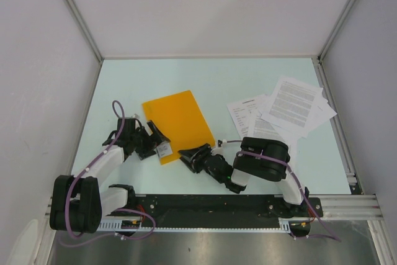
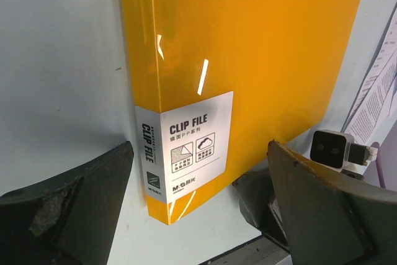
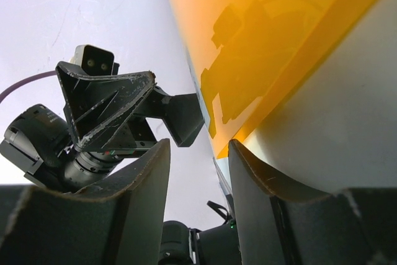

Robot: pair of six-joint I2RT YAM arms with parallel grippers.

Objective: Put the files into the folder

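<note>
The orange-yellow folder (image 1: 178, 123) lies shut on the table left of centre, its white label (image 1: 164, 149) at the near corner. In the left wrist view the folder (image 2: 248, 48) and its "CLIP FILE" label (image 2: 186, 147) fill the frame. My left gripper (image 1: 149, 139) is open, its jaws (image 2: 200, 153) standing either side of that labelled corner without touching it. My right gripper (image 1: 191, 155) is open and empty at the folder's near right edge (image 3: 267, 29), and nothing sits between its fingertips (image 3: 198, 147). The files (image 1: 286, 108), white printed sheets, lie loosely fanned at the right.
Grey walls close in the table at the left, back and right. A metal rail (image 1: 347, 153) runs along the right edge beside the sheets. The left gripper (image 3: 111, 107) shows close in front of the right wrist camera. The arms' bases stand on the black bar (image 1: 205, 206).
</note>
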